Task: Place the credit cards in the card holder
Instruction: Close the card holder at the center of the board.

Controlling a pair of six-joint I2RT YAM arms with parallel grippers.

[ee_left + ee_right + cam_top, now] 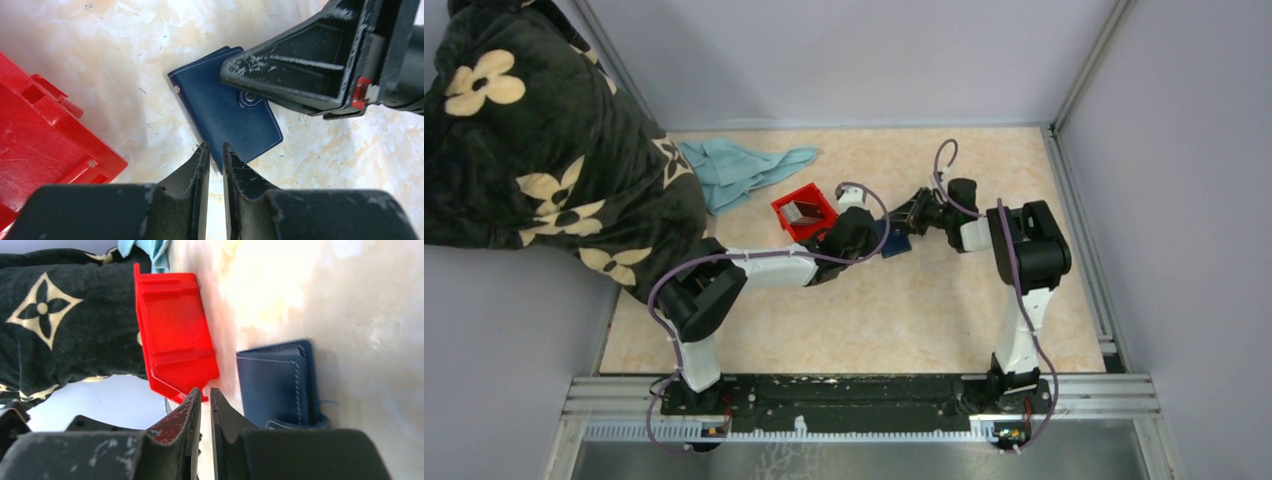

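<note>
The card holder [220,115] lies closed and flat on the counter [325,165], just beside the red bin [45,135], with its snap tab [248,98] undone. We judge the step in hand to be opening it.

The right pincer [205,392] hovers over the tab end, its jaws parted by a slim slit with nothing in it. The left pincer [215,147] sits at the opposite corner, jaws almost together. That corner runs in behind the fingertips, so we cannot tell whether it is nipped or merely touched.

To do this well, we would pin the body with the left pincer and catch only the tab with the right. Then we would peel upward rather than drag the whole holder across the counter.

The credit cards [802,210] are hard to make out. From above, a flat greyish shape stands in the bin, and we take that for them, but neither wrist view looks inside. The holder's slotted interior is hidden, and the right pincer covers part of the tab.
</note>
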